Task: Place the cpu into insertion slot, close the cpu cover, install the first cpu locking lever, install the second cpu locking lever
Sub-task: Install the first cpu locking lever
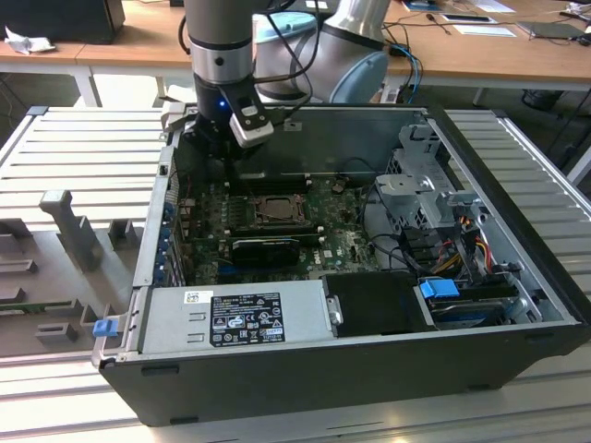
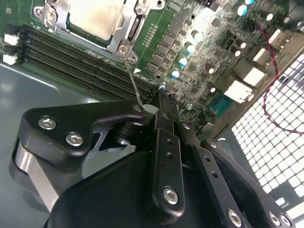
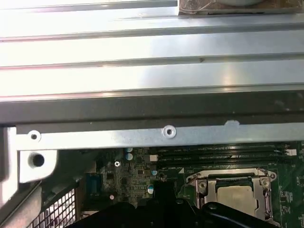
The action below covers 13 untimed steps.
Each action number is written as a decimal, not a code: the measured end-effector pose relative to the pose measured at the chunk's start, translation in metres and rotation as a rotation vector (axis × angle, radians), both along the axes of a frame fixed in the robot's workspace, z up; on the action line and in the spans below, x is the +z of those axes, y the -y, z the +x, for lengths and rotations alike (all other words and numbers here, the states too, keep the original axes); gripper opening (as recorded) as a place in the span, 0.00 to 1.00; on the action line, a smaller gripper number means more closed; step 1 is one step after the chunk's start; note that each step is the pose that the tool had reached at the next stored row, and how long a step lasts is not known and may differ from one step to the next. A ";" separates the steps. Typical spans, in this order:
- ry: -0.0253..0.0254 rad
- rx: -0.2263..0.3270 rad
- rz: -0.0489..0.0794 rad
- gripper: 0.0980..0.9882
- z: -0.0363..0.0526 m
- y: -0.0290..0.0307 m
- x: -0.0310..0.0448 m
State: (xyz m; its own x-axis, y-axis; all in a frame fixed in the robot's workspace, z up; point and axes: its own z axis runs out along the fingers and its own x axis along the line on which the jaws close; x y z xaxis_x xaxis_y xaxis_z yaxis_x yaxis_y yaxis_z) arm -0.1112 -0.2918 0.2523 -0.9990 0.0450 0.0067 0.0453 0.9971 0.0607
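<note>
The pale cpu [image 2: 92, 16] lies in the insertion slot [image 1: 277, 209] on the green board. The silver cpu cover [image 2: 127, 24] is folded down around it. In the first wrist view the cpu [image 3: 237, 192] sits framed by the cpu cover [image 3: 202, 183]. A thin wire locking lever [image 2: 132, 78] rises from its hinge at the socket's corner, and its free end meets the side of my black fingers [image 2: 166, 142]. My gripper [image 2: 161, 90] is shut, its tip just above the board beside the socket. In the exterior view the gripper [image 1: 228, 157] hangs behind the socket, toward the exterior view's left.
Long black memory slots [image 2: 71, 57] run beside the socket. The case's metal wall [image 3: 166, 132] and a perforated back panel [image 2: 266, 137] stand close to the gripper. A black card [image 1: 266, 247], the power supply [image 1: 235, 318] and a drive cage [image 1: 420, 189] fill the rest of the case.
</note>
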 end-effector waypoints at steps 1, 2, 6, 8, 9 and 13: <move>-0.0001 0.000 0.000 0.01 0.0015 -0.0001 0.0000; -0.0003 0.000 0.000 0.01 0.0036 -0.0002 0.0000; -0.0011 0.000 0.000 0.01 0.0072 -0.0002 0.0001; -0.0011 0.000 0.000 0.01 0.0080 -0.0002 0.0003; -0.0012 0.000 0.000 0.01 0.0080 -0.0002 0.0010; -0.0009 0.000 0.000 0.01 0.0089 -0.0002 0.0019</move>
